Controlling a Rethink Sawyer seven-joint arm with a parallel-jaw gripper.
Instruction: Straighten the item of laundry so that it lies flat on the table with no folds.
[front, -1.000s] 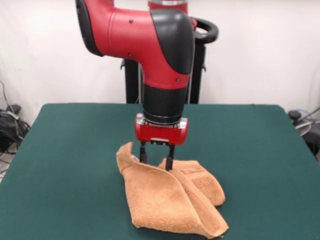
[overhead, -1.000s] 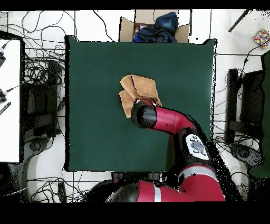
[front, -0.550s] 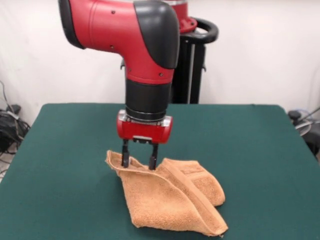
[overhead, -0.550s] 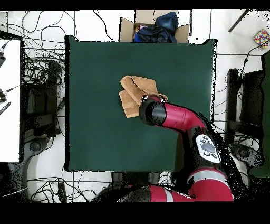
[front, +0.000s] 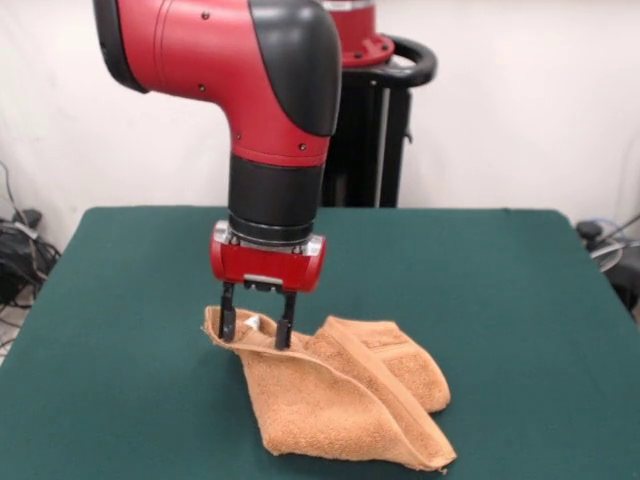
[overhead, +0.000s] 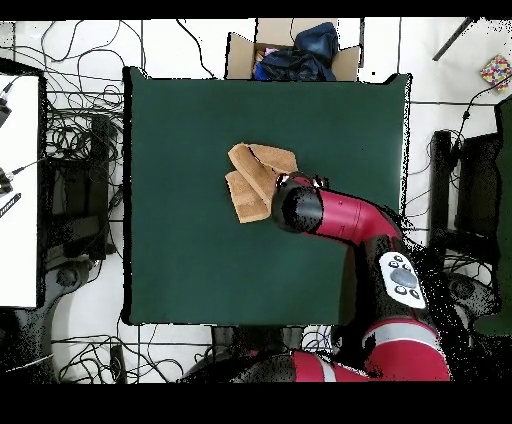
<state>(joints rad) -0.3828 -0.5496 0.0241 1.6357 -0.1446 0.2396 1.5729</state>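
The item of laundry, an orange-tan terry towel, lies folded over itself on the green table, at front centre. Its left corner is raised off the felt, and a small white label shows there. My gripper points straight down at that raised corner, open at the towel's edge, with both fingers inside the lifted fold. From above, the towel sits near the table's middle. The red arm covers its right part and hides the gripper.
A cardboard box holding dark clothes stands just beyond one table edge in the overhead view. Cables and equipment surround the table on the floor. A black stand rises behind the table.
The gripper has travelled left and slightly toward the camera in the front view, pulling the towel's raised corner along. The fold has stretched out leftward while the rest of the towel stayed put.
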